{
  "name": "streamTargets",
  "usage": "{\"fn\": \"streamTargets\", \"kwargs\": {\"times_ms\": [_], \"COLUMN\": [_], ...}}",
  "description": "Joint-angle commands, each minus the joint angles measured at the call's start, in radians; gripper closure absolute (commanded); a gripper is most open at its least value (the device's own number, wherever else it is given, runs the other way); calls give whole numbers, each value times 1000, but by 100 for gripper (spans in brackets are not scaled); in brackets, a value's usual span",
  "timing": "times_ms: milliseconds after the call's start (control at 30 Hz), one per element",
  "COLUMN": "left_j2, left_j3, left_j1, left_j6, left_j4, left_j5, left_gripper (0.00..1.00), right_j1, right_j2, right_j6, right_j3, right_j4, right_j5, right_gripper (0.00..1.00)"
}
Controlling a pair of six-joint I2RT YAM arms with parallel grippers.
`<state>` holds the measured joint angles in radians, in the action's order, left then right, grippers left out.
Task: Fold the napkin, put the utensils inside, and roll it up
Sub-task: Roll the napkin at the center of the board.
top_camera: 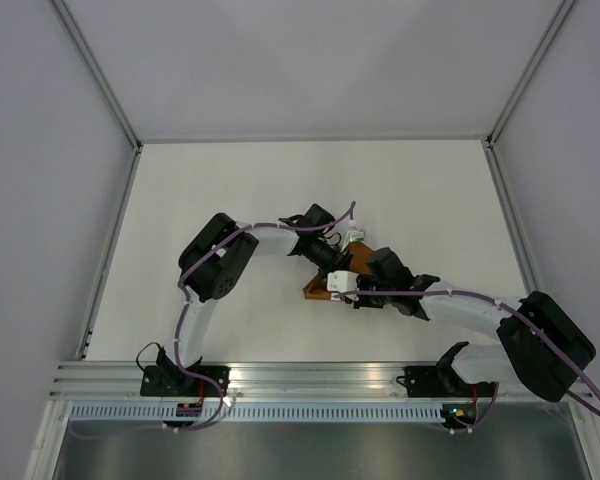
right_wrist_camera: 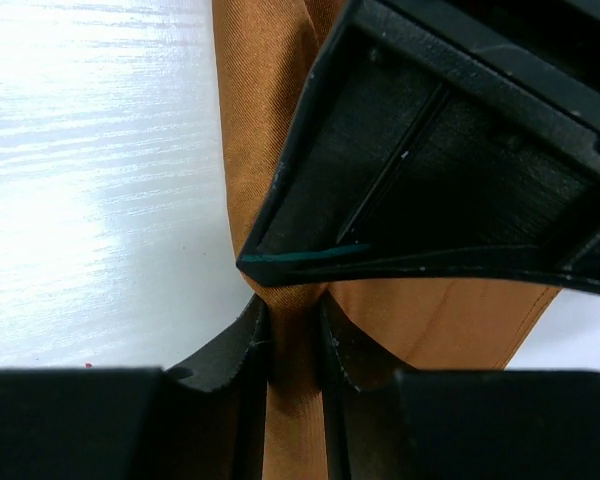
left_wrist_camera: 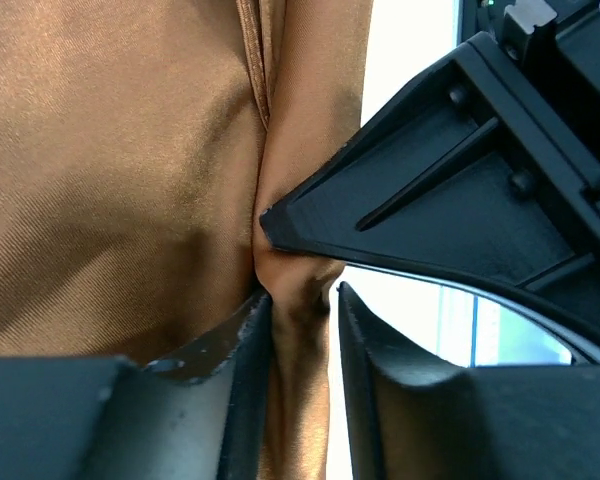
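Observation:
The rust-brown napkin (top_camera: 314,289) lies bunched at the middle of the white table, mostly covered by both grippers. My left gripper (top_camera: 336,266) is opening around a raised fold of the napkin (left_wrist_camera: 110,150), which runs between its fingers (left_wrist_camera: 242,345). My right gripper (top_camera: 346,288) is shut on a fold of the napkin (right_wrist_camera: 270,120) right beside it, tip to tip with the left one. In the left wrist view the right gripper's black body (left_wrist_camera: 460,190) fills the upper right. In the right wrist view the left gripper's body (right_wrist_camera: 450,170) does the same.
The white table (top_camera: 230,200) is bounded by metal frame rails at the left (top_camera: 110,250), the right (top_camera: 510,220) and the near edge (top_camera: 310,378). White walls stand behind and to both sides.

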<state>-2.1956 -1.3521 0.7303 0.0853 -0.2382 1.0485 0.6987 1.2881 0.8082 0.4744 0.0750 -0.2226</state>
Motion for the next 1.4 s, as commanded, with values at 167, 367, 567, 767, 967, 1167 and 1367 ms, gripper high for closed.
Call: {"fn": "streamTargets", "kwargs": {"times_ms": [167, 367, 567, 767, 967, 1167, 1367], "left_j2": [135, 301, 492, 667, 855, 886, 724], "left_j3": [42, 136, 315, 517, 731, 811, 748], "left_j1": [-34, -112, -221, -203, -77, 215, 386], "left_j6": [-74, -228, -376, -323, -170, 143, 300], "left_j4": [43, 201, 445, 664, 853, 883, 835], "left_j5": [-102, -237, -459, -625, -832, -1071, -1162], "left_gripper": [50, 51, 52, 50, 47, 44, 43], "right_j1": [4, -31, -129, -223, -274, -306, -315], "right_j2": [94, 157, 290, 500, 660, 764, 809], "right_j6": [-12, 0, 74, 180, 247, 279, 278], "right_j3": [78, 151, 306, 496, 651, 759, 802], "right_j4": [161, 267, 478, 698, 844, 924, 941], "right_j5": [-53, -158, -296, -415, -468, -478, -469], "right_gripper": [91, 92, 92, 91, 91, 90, 90]}}
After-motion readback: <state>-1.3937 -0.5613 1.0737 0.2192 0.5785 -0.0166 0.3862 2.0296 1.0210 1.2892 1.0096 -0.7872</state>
